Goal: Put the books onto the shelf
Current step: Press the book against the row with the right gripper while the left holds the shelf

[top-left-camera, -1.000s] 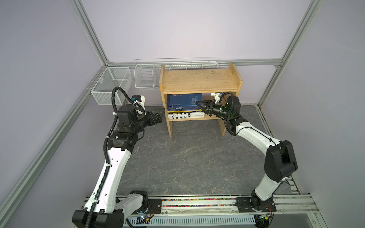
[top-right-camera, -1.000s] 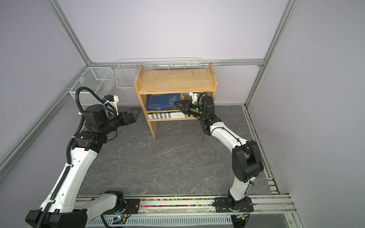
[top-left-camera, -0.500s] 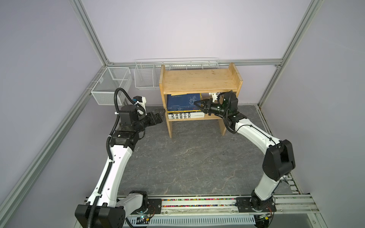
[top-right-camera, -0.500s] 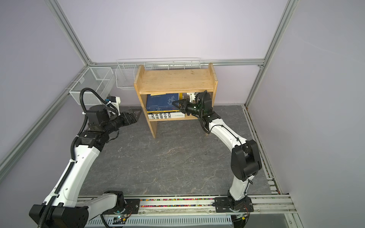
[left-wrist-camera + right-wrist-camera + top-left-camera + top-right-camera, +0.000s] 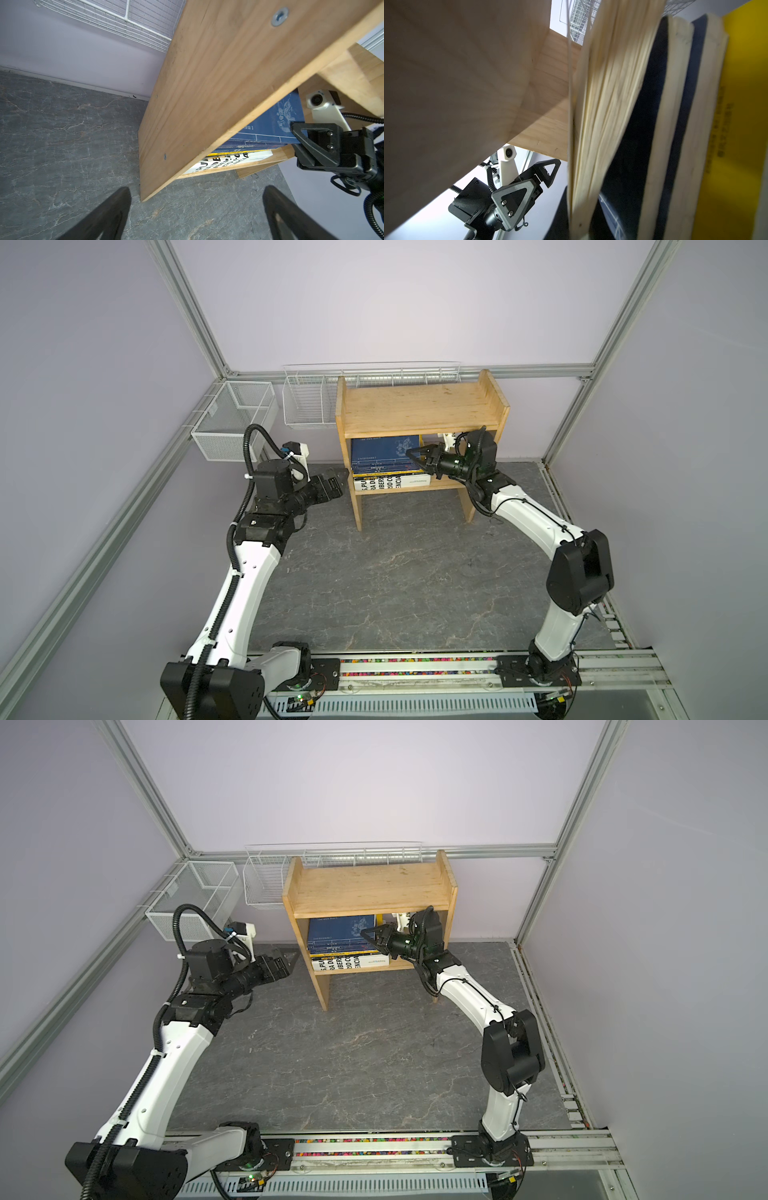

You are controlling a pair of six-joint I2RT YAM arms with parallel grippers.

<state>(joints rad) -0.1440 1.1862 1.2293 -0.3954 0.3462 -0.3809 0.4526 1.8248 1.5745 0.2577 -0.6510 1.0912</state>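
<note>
The books [image 5: 386,466] lie stacked flat at the left end of the lower tier [image 5: 441,485] of the shelf [image 5: 419,408]. The right gripper [image 5: 409,452], jaws pressed together, sits at the right edge of the top navy book [image 5: 382,448], though I cannot tell whether it nips the cover or only pushes. To settle that book squarely, ease it leftward and level so its loose pages do not buckle. The left gripper [image 5: 341,477], spread wide and empty, hovers just outside the shelf's left panel [image 5: 353,506].
</note>
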